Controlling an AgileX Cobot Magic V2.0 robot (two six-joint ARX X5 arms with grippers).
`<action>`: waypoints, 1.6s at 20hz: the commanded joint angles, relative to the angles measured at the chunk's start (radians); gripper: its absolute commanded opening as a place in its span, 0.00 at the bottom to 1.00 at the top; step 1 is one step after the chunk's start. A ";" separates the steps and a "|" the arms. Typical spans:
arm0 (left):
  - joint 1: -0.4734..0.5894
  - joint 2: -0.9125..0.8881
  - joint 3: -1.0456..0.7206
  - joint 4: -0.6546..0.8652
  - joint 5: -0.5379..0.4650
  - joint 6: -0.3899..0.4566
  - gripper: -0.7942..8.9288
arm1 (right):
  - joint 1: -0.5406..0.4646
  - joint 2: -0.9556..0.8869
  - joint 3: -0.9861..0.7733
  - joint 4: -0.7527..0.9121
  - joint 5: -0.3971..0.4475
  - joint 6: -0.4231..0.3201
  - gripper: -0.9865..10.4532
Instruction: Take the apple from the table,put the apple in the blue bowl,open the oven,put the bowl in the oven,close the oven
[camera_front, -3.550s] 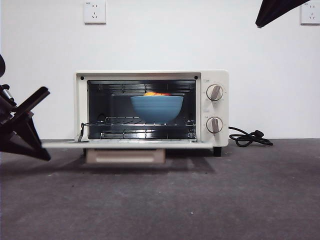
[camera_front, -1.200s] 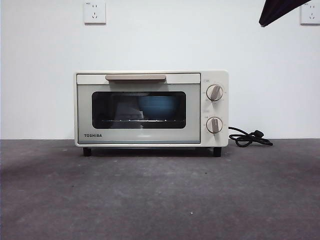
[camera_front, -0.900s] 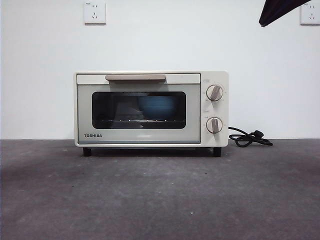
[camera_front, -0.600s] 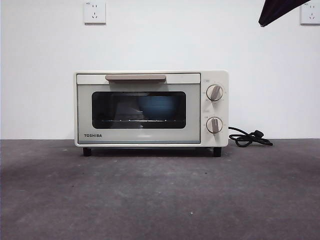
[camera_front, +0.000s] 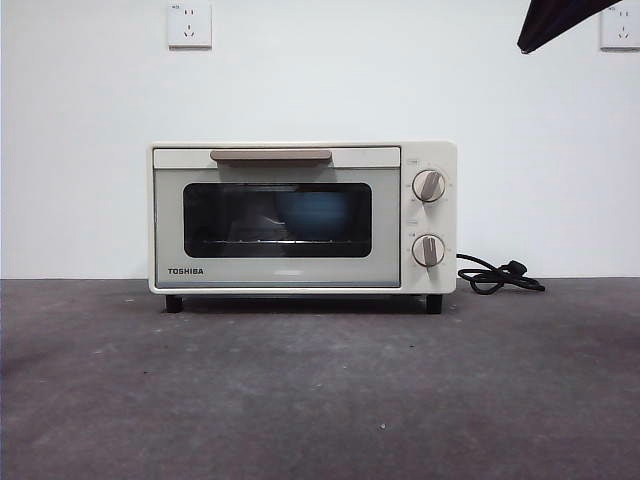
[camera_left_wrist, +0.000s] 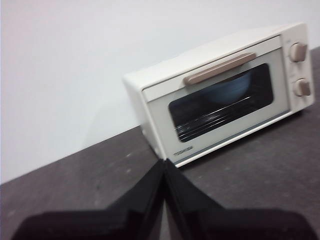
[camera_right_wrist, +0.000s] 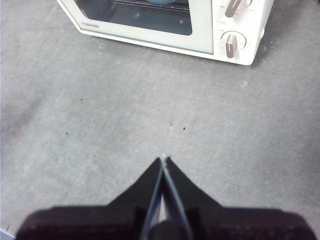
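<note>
**Oven shut, bowl inside**

Both pairs of fingers, left gripper (camera_left_wrist: 164, 167) and right gripper (camera_right_wrist: 163, 162), are pressed closed and empty. Well ahead of them, the cream oven (camera_front: 302, 216) stands on the worktop (camera_front: 320, 390), door closed, blue bowl (camera_front: 314, 213) dim behind the glass.

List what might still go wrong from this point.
Little remains at risk: the oven door looks shut, with the blue bowl dimly visible behind the glass.
1. The apple cannot be seen through the dark glass, so its place in the bowl is unconfirmed.
2. The black cord lies loose on the table beside the oven; an arm sweeping there might snag it.
</note>
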 joint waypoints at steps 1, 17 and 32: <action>0.003 -0.040 -0.056 0.026 -0.071 -0.069 0.08 | 0.001 -0.002 -0.010 0.006 0.001 0.003 0.09; -0.005 -0.039 -0.151 0.040 -0.209 -0.113 0.08 | 0.001 0.000 -0.010 0.006 0.008 0.003 0.09; -0.005 0.057 -0.151 0.040 -0.209 -0.113 0.08 | -0.033 -0.025 -0.010 0.006 0.049 -0.178 0.09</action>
